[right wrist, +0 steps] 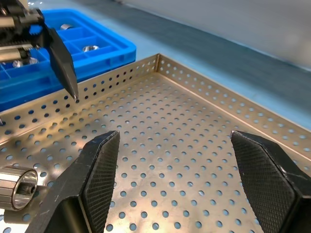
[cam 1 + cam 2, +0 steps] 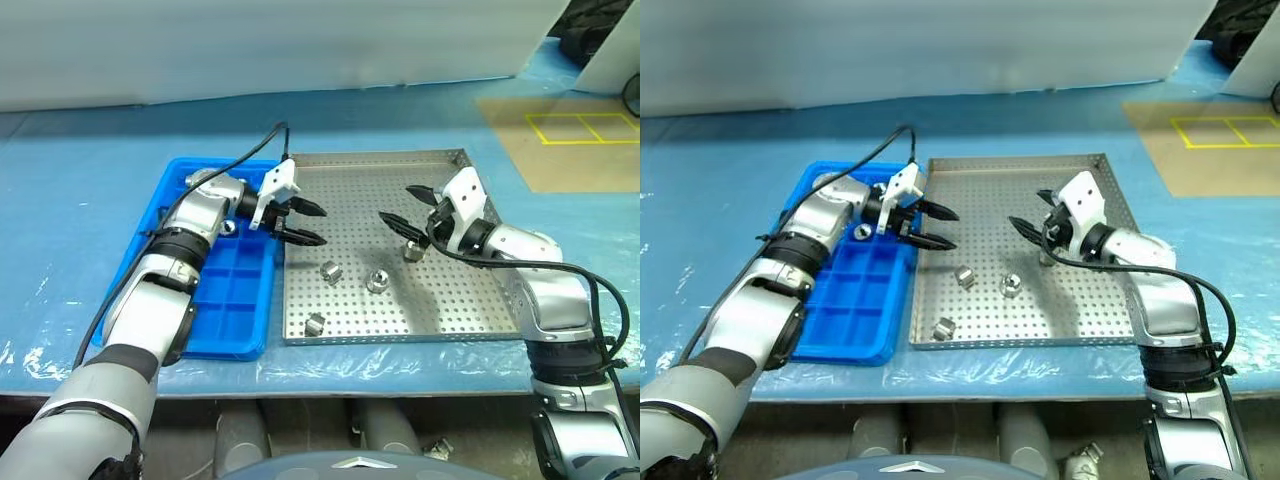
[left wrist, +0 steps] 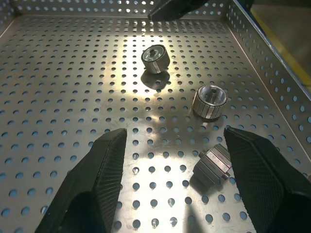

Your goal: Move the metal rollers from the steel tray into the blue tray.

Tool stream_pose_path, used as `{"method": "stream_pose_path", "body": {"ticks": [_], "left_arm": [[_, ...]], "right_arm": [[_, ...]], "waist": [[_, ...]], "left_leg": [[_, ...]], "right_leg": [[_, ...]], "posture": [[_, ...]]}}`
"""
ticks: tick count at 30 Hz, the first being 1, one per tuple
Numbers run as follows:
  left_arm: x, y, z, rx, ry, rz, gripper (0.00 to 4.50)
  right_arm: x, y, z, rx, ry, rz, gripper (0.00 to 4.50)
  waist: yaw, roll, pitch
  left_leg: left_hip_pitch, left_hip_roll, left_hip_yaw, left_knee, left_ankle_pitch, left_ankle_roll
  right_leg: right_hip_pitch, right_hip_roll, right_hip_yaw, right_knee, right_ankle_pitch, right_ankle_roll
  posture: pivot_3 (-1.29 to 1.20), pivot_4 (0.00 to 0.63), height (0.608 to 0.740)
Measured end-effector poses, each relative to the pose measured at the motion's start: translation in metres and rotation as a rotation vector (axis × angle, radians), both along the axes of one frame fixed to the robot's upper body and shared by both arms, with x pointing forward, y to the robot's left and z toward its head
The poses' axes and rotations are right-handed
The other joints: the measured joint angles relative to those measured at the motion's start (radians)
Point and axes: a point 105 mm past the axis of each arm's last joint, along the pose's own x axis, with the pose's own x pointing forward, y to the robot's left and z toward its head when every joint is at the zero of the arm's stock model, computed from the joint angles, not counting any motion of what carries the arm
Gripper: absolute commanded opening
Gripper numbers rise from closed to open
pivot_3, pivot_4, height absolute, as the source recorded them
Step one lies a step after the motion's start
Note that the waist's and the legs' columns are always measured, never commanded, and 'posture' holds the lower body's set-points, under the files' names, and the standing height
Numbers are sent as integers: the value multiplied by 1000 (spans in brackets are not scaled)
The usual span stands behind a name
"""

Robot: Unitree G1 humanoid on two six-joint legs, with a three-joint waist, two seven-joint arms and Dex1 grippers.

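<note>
- head view: i am holding my left end effector (image 2: 308, 224) and right end effector (image 2: 402, 205) open and empty over the steel tray (image 2: 455, 310), where four metal rollers (image 2: 377, 282) are lying; the blue tray (image 2: 225, 335) is sitting alongside.
- left wrist: three rollers are lying between and beyond my spread fingers (image 3: 95, 184).
- right wrist: my fingers (image 1: 95, 177) are gaping over perforated metal.

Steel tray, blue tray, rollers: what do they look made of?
Steel tray: perforated sheet metal, dull silver sheen. Blue tray: likely moulded plastic, uniformly glossy blue. Metal rollers: bright machined metal, mirror glints, grooved sides.
</note>
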Motion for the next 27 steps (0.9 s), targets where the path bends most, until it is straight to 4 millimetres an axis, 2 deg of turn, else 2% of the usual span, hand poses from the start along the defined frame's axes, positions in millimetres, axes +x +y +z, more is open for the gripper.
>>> {"method": "stream_pose_path", "body": {"ticks": [4, 8, 20, 27], "left_arm": [[-5, -12, -8, 66, -70, -93, 3371], [-7, -12, -22, 157, -136, -154, 3371], [-14, -22, -25, 167, -150, -233, 3371], [-18, -19, -36, 226, -166, -268, 3371]], "right_arm": [[-4, -5, -3, 0, 5, -43, 3770], [-5, -8, -10, 4, 31, -69, 3770], [-5, -12, -9, -12, 28, -85, 3770], [-5, -13, -9, -16, 30, -88, 3770]], "waist": [[-4, 0, 0], [-5, 0, 0], [-3, 0, 0], [-4, 0, 0]], "left_leg": [[3, 0, 3, 1, -3, 4], [2, 0, 4, 2, -5, 8], [3, 0, 6, 2, -5, 8], [3, 0, 6, 2, -5, 9]], "right_leg": [[5, 0, 2, -6, 1, 1], [5, 0, 3, -7, 1, 1], [5, -1, 4, -7, 1, 1], [5, -1, 4, -7, 1, 1]], "posture": [[-529, 150, 740], [-534, 150, 740], [-529, 150, 740], [-536, 150, 740]]}}
